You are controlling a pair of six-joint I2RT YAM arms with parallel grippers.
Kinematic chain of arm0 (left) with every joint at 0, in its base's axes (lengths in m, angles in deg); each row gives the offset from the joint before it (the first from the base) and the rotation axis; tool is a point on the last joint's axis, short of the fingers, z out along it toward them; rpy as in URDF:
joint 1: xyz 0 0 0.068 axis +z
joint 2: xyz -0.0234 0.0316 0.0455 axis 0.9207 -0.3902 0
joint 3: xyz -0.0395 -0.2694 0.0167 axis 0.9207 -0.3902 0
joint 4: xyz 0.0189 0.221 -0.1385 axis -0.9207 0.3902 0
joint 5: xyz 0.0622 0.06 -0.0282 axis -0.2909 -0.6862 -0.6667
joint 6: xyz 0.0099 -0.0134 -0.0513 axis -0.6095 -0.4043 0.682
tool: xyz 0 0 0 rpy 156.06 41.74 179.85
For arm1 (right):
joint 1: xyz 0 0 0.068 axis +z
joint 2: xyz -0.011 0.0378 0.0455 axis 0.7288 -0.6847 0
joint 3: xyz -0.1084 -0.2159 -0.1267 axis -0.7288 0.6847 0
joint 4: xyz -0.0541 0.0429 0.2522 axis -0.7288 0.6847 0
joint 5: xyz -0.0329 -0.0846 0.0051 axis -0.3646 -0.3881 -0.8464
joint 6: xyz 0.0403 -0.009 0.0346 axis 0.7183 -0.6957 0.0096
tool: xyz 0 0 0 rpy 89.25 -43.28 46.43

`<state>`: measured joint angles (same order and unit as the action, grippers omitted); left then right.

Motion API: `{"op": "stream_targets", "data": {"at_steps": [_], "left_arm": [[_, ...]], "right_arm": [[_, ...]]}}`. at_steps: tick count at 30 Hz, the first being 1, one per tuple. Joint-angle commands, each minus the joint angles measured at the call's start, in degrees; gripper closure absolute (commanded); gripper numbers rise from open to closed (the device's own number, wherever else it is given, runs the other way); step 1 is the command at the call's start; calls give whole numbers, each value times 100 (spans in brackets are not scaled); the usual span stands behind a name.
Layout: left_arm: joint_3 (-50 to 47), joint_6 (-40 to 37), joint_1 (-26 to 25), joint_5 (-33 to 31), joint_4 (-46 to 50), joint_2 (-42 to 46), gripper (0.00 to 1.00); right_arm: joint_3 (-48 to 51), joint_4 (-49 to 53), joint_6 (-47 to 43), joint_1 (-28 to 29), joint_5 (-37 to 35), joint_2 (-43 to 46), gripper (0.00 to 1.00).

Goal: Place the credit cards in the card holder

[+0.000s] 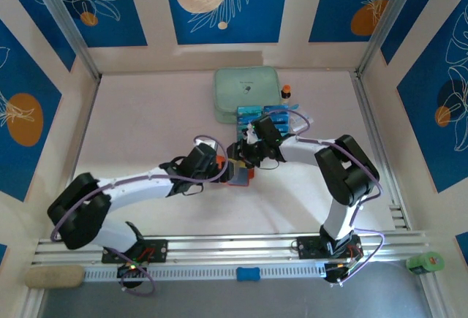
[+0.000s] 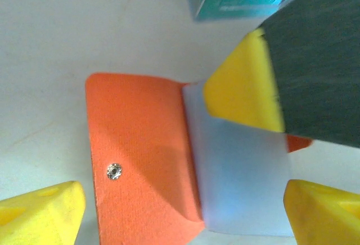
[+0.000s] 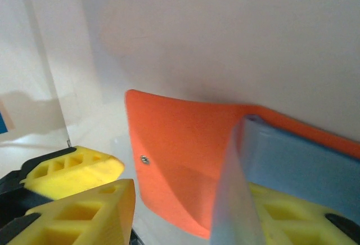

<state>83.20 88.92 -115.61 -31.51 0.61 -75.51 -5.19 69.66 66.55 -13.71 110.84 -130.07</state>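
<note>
The orange card holder (image 1: 238,172) lies open in the middle of the counter (image 1: 146,113), the blue cards (image 1: 272,115) nearer the far edge. The left claw (image 1: 223,166) straddles it, fingers wide apart. The right claw (image 1: 246,154) is parted too, with the grey flap (image 2: 242,172) between.

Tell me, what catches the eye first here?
The bright orange card holder lies open in the middle of the table, greyish inside showing. The left gripper and right gripper, both yellow-fingered and open, hang right over it. Behind sits a mint-green zip case.

The card holder (image 1: 238,173) lies mid-table. Just behind it stands the tray (image 1: 239,115) with cards (image 1: 282,113) in it. Behind that lies the case (image 1: 247,93), with a bottle (image 1: 287,90) to its right.
</note>
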Motion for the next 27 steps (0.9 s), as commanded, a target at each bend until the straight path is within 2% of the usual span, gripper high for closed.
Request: {"op": "stream_targets", "data": {"at_steps": [1,14,21,27], "left_arm": [[-155,101,-20,-210,217,425,8],[-588,150,66,-667,454,1356,5],[-764,91,129,-660,478,1313,4],[-791,-49,158,-630,408,939,3]], "right_arm": [[-190,65,183,118,151,129,49],[-687,48,504,470,-51,-428,43],[-798,-88,667,489,-70,-773,43],[-782,-161,740,482,-51,-779,43]]}}
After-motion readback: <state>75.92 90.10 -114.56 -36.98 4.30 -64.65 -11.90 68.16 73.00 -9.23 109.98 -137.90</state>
